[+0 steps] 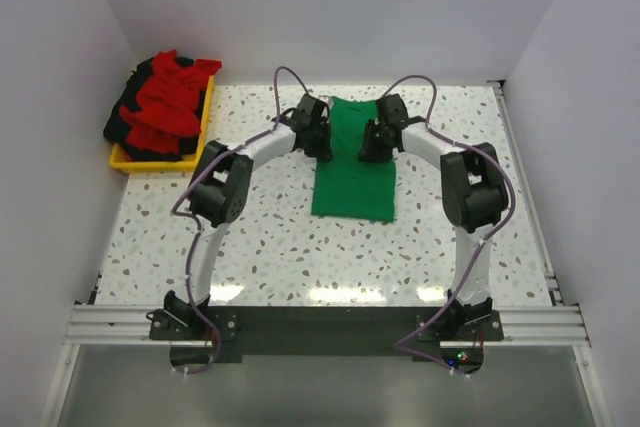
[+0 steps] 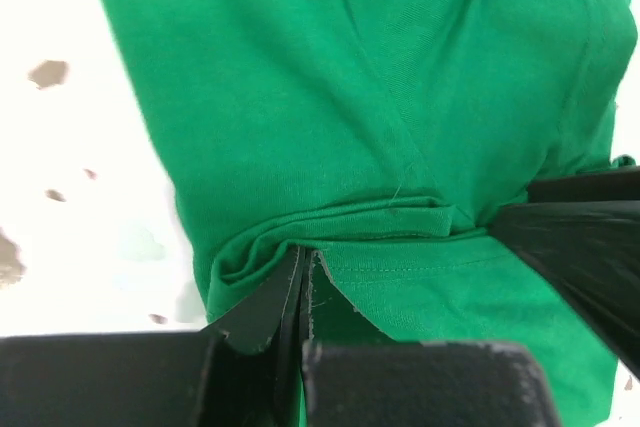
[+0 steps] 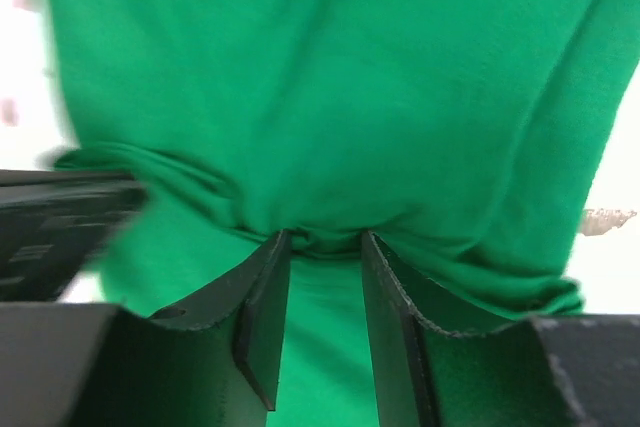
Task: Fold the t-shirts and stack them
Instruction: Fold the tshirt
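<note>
Left gripper (image 2: pixel 303 259) is pressed together on a bunched fold at the edge of the green t-shirt (image 1: pixel 352 175), with thin cloth pinched between its tips. The right gripper (image 3: pixel 325 239) has its jaws apart. A small ridge of the same shirt is gathered between the tips but not clamped, and that view is too blurred to show how deep the cloth sits.

The shirt lies on the table (image 1: pixel 300 247) between the two arms as a narrow strip with its sides turned in. Both grippers are about midway along it, one on each long edge. The other shirts (image 1: pixel 165 97), red and dark, lie heaped in the yellow tray (image 1: pixel 122 159) at the far left, well apart.

The cloth looks light and limp, with no stiffness of its own. It will likely hang from wherever it is held, and its layers may slide apart. The best hold seems to be on the folded edges, taking every layer at matching spots on both sides so the far end lifts evenly. A pinch on the top layer alone would probably open the fold. It is neither fragile nor slippery.
</note>
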